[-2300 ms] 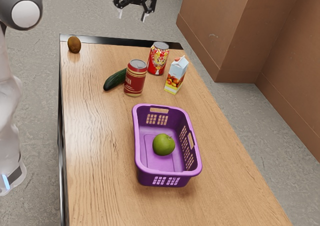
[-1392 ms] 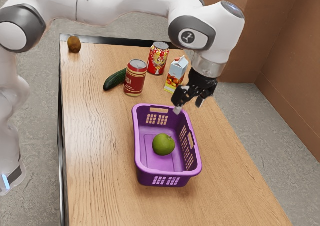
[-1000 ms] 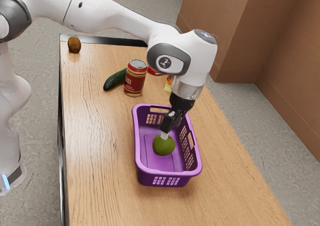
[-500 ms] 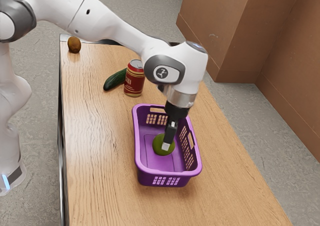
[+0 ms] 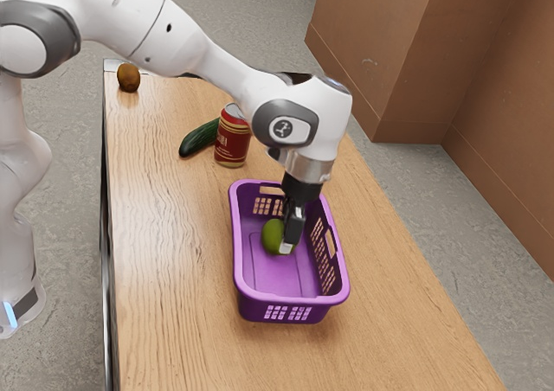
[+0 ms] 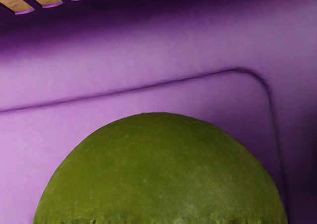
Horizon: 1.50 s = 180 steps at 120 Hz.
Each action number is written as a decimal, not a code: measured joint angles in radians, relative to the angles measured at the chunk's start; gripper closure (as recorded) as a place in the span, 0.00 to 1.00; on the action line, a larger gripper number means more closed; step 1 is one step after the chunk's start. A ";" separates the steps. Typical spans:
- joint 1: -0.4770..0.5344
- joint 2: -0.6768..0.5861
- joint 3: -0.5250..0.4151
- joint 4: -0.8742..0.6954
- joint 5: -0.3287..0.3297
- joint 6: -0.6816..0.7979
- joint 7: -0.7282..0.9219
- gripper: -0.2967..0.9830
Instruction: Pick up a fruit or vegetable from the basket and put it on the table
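Gripper (image 5: 285, 246) was at the green fruit (image 5: 273, 235) in the basket (image 5: 290, 301), open or closed I couldn't tell; a straight lift needed a centred, firm grip first.

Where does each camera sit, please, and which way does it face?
Exterior view: it sits at the arm's side, above the table, looking down over the basket, red can and cucumber; my arm enters from the exterior view's upper left, with the gripper down in the basket.
Wrist view: it sits at the arm's end, looking down into the basket at the green fruit.
Shared: both show the green fruit and the basket's inside.
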 joint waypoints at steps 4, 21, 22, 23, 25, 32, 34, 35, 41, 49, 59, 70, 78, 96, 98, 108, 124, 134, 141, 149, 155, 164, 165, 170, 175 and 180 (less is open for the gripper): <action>0.000 0.005 0.001 0.000 -0.008 0.001 0.000 0.36; -0.012 0.012 0.002 0.000 -0.037 0.001 0.000 0.47; -0.013 0.012 0.002 0.000 -0.038 0.001 0.000 0.47; -0.015 0.012 0.003 0.000 -0.039 0.000 0.000 0.46; -0.018 0.011 0.003 0.000 -0.041 -0.001 0.000 0.46; -0.030 0.008 0.006 0.004 -0.046 -0.006 0.000 0.45; -0.033 0.007 0.006 0.006 -0.046 -0.007 0.000 0.45; -0.035 0.006 0.006 0.007 -0.047 -0.008 0.000 0.46; -0.046 0.002 0.008 0.020 -0.047 -0.018 0.000 0.47; -0.064 -0.007 0.013 0.055 -0.041 -0.045 0.000 0.46; -0.088 -0.020 0.020 0.128 -0.011 -0.101 0.000 0.46; -0.117 -0.021 0.032 0.229 0.045 -0.163 0.000 0.46; -0.124 0.001 0.034 0.303 0.076 -0.196 0.000 0.46; -0.071 0.144 0.031 0.476 0.100 -0.241 0.002 0.45; -0.062 0.159 0.030 0.492 0.101 -0.244 0.003 0.45; -0.020 0.254 0.023 0.598 0.093 -0.257 0.017 0.45; 0.104 0.403 -0.058 0.780 0.071 -0.276 0.057 0.46; 0.226 0.495 -0.169 0.857 0.067 -0.283 0.086 0.45; 0.264 0.549 -0.199 0.891 0.064 -0.285 0.106 0.46; 0.295 0.599 -0.224 0.926 0.062 -0.286 0.130 0.46; 0.308 0.618 -0.234 0.940 0.061 -0.286 0.147 0.46; 0.314 0.626 -0.239 0.947 0.058 -0.286 0.169 0.46; 0.314 0.627 -0.239 0.947 0.057 -0.286 0.171 0.44; 0.314 0.634 -0.239 0.947 0.054 -0.286 0.180 0.38; 0.314 0.637 -0.238 0.946 0.053 -0.286 0.190 0.35; 0.314 0.639 -0.237 0.946 0.052 -0.286 0.198 0.32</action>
